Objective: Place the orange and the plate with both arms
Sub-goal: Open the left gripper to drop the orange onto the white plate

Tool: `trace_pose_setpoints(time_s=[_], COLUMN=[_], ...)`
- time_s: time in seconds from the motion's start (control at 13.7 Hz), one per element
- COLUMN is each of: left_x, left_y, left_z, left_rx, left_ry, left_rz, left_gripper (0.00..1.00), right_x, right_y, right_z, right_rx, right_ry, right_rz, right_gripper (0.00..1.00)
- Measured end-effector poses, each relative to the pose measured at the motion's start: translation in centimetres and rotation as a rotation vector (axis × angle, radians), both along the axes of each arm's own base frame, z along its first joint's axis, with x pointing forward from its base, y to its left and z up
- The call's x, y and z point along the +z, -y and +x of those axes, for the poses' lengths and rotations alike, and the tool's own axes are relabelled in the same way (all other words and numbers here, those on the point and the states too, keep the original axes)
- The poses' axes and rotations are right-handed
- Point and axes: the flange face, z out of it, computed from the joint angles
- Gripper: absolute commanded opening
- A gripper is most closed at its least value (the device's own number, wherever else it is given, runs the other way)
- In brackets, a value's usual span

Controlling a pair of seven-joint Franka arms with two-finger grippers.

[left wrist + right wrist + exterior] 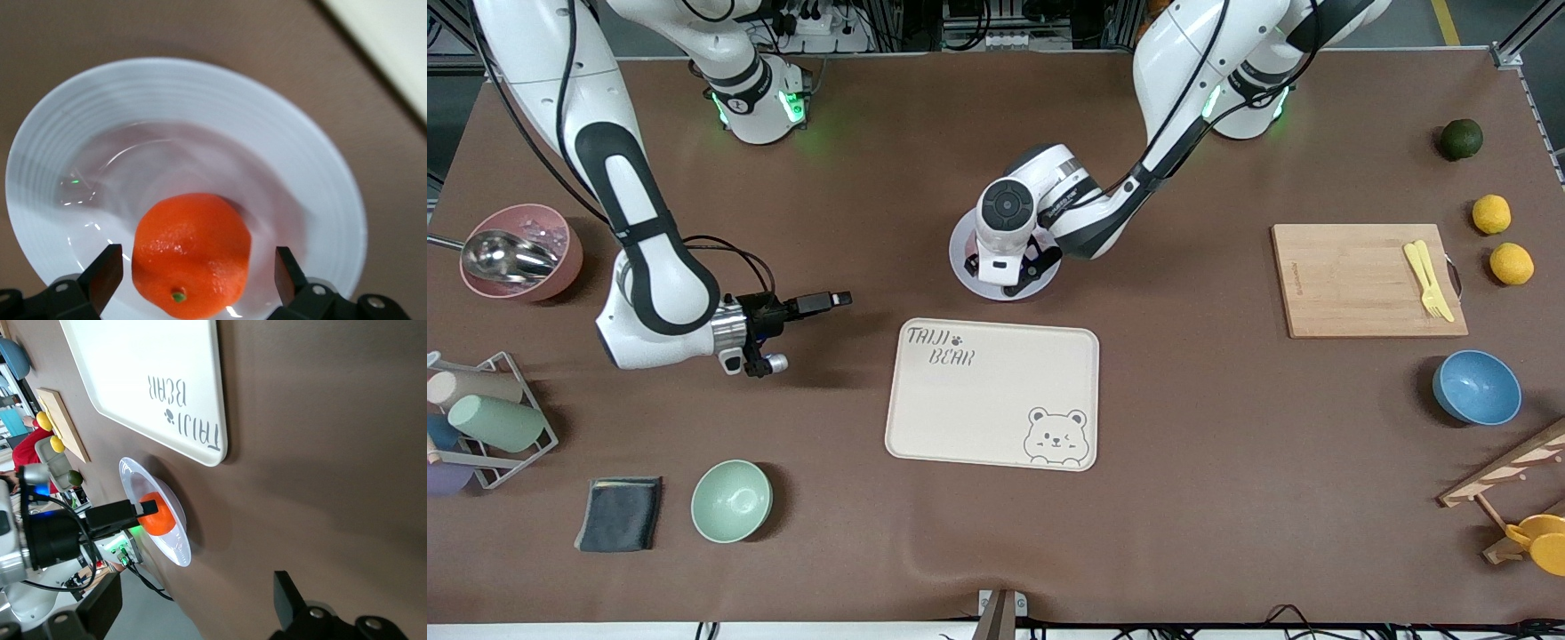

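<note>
My right gripper (193,603): fingers spread, over bare brown table (320,453) | plate (175,550): holds orange (157,518), beside bear tray (147,380) | left gripper (143,510): at the orange | cutting board (63,427): near tray

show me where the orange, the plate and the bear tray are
orange (191,255), left wrist view, middle of its dimpled skin
plate (200,93), left wrist view, bare ridged rim
bear tray (996,400), front view, blank middle of its cream surface
</note>
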Motion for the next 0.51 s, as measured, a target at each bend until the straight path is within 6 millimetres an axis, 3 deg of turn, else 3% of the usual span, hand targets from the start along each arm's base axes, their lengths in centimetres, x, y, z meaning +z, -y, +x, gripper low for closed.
trace_pose_setpoints(time_s=[0.15, 0.29, 0.36, 0.51], left_x=[4.2, 12.5, 17.2, 25.4], left_y=[-0.5, -3.7, -6.5, -14.5], left_z=[1.9, 5.7, 8.0, 12.3], left_rx=[0.015, 0.031, 0.023, -0.027], left_ry=[0.043, 0.127, 0.183, 0.300], left_rz=[-0.011, -0.025, -0.038, -0.053], left_gripper=[1.00, 1.00, 1.00, 1.00], right_x=[0.0, -0.3, -0.4, -0.6], right_y=[-0.5, -1.0, -1.5, -3.0], right_z=[-0.1, -0.5, -0.8, -1.3], right_rx=[0.005, -0.021, -0.025, -0.010], right_ry=[-0.002, -0.013, -0.013, -0.001], right_rz=[0.002, 0.032, 0.055, 0.083], right_gripper=[1.00, 1.00, 1.00, 1.00])
